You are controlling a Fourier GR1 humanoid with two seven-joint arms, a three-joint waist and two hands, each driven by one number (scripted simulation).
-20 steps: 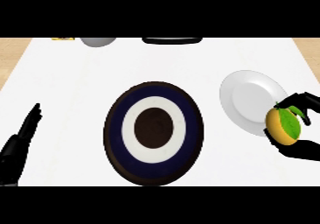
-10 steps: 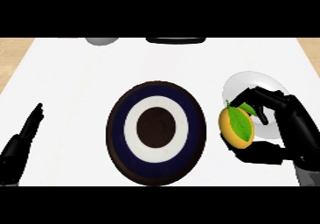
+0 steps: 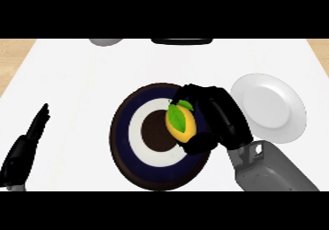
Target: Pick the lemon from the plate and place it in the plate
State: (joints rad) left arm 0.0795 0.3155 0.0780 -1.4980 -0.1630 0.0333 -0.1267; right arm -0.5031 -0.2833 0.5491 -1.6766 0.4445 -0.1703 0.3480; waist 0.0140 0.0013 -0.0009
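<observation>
Right hand: my black hand [image 3: 217, 117] curled round the yellow lemon with green leaf [image 3: 180, 122].
Lemon: above the dark blue-and-white ringed plate [image 3: 137, 155], mid-table.
White plate [image 3: 277, 105]: toward the table's right edge.
Left hand [image 3: 24, 150]: fingers straight, resting near the left edge.

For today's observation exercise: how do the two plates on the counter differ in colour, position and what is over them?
The white plate is plain white; the dark plate has dark blue, white and brown rings. The white plate sits to the right with nothing on it, while the dark plate is central, with the right hand holding the lemon over it. The dark plate looks larger. Both are round.
</observation>
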